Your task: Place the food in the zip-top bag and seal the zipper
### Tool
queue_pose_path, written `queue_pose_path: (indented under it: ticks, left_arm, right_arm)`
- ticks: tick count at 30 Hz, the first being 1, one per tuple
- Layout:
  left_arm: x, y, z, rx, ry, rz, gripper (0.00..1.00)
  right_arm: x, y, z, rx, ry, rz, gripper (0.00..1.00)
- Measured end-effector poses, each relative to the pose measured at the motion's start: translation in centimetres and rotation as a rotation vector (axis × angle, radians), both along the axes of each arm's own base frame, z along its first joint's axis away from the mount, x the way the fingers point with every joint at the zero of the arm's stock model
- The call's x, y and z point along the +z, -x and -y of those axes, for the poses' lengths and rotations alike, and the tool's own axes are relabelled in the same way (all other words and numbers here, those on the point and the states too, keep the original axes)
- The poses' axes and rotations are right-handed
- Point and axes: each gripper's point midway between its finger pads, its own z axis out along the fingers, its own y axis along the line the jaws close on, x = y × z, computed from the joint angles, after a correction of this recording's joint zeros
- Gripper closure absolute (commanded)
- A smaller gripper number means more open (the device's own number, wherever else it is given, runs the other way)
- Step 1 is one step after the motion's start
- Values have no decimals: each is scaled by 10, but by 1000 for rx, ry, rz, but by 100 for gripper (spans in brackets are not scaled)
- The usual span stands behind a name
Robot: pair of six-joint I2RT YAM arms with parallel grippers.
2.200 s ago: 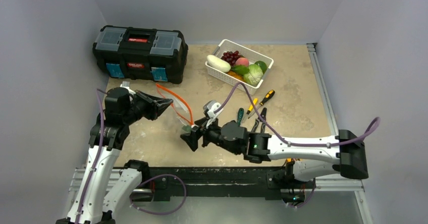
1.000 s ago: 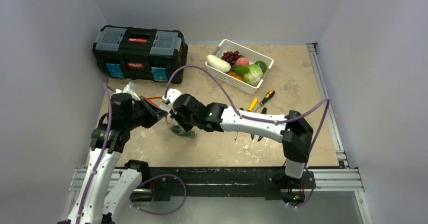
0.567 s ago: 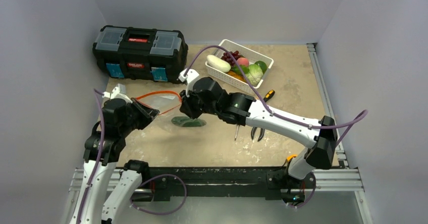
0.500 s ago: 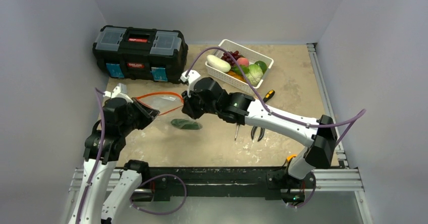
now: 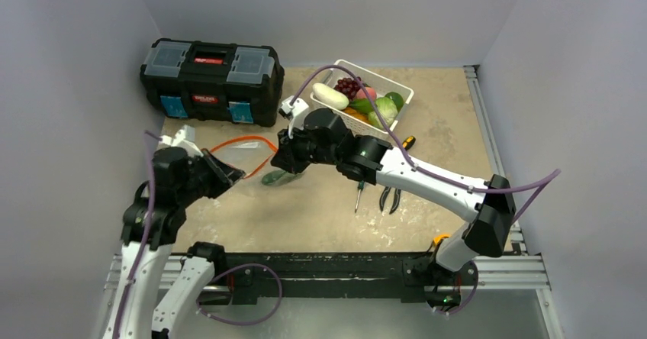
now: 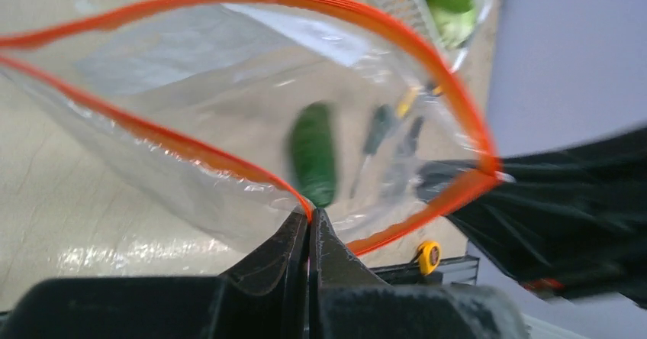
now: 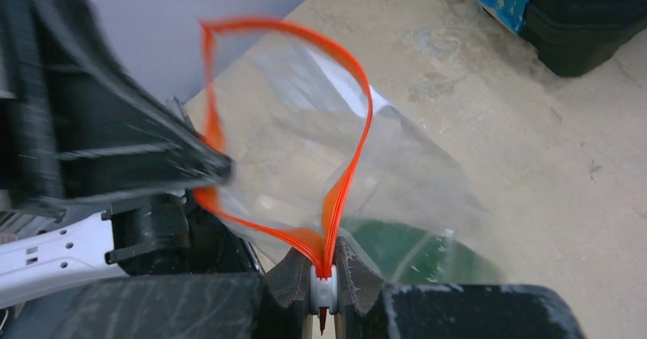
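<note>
The zip-top bag is hanging open in front of the toolbox, the cucumber showing through its plastic, while I am pinching its zipper in my crouched left gripper and clamping the white slider in my right gripper, that arm stretching toward the toolbox.

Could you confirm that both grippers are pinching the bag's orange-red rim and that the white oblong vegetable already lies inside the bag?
Not quite: the dark green cucumber lies inside the zip-top bag, as the left wrist view shows. The white oblong vegetable is in the basket, seen from above.
</note>
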Motion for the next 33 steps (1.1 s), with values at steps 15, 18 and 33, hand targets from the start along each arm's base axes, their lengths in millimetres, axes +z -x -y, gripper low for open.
queue_pose_path:
  ticks: [15,18,33]
  left_arm:
    - [52,18,-9,18,-10,168,100]
    - [12,1,-6,7,-39,36,100]
    - [-39,-10,-4,-67,-134,-157,100]
  right_arm:
    - [5,12,-14,111,-27,4,100]
    - [11,9,-15,114,-52,11,100]
    - [-39,17,-6,167,23,-45,17]
